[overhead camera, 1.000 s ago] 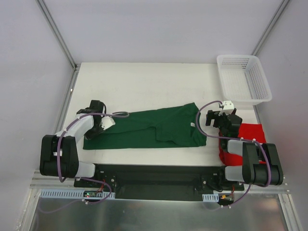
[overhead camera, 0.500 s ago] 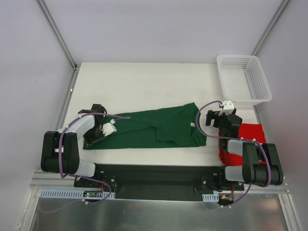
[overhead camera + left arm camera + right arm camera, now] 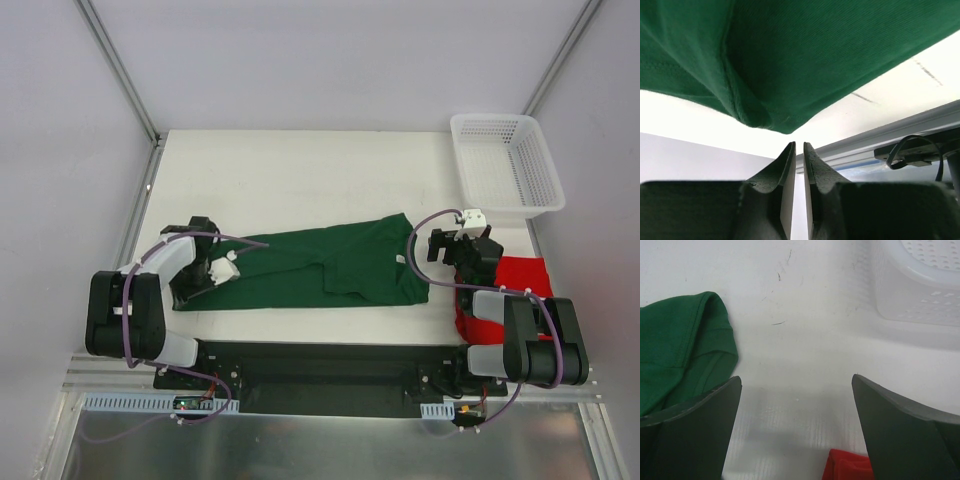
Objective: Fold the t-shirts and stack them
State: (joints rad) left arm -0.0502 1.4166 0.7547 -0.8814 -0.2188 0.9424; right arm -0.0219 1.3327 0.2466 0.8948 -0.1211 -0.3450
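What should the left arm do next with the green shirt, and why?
Probably open the left end effector and nudge it forward onto the corner of the green t-shirt: its fingers sit almost closed just short of the hem, gripping nothing.

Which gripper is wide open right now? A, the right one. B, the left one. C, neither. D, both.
A: the right gripper has its fingers spread far apart, while the left gripper has its fingers almost touching.

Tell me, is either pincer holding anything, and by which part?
Nothing is held, it seems. The left pincer is nearly shut just short of the green t-shirt; the right pincer stands open and empty.
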